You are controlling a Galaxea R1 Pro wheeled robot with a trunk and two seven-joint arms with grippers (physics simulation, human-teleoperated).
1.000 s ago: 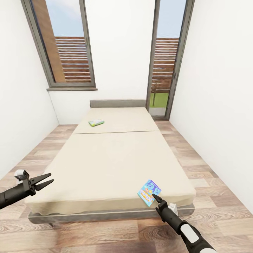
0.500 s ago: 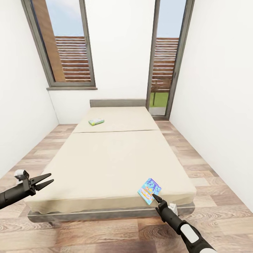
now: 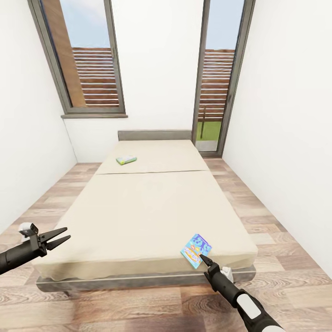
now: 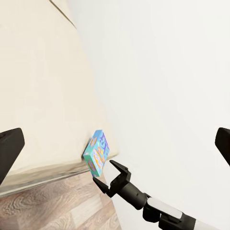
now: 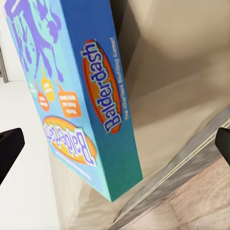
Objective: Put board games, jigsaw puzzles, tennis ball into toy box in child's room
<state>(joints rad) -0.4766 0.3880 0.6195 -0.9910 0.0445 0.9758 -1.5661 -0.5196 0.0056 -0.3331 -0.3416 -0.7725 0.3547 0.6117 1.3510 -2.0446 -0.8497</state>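
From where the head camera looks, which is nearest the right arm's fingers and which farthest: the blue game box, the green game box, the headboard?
1. Blue game box, at the bed's near right corner, just ahead of the right fingers.
2. Green game box, far up the bed, left side.
3. Headboard, at the bed's far end.

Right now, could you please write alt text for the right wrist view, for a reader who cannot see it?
A blue Balderdash board game box lies flat on the cream bed near its edge. The dark fingertips of the open right claw show on either side, with wood floor beyond the bed's edge.
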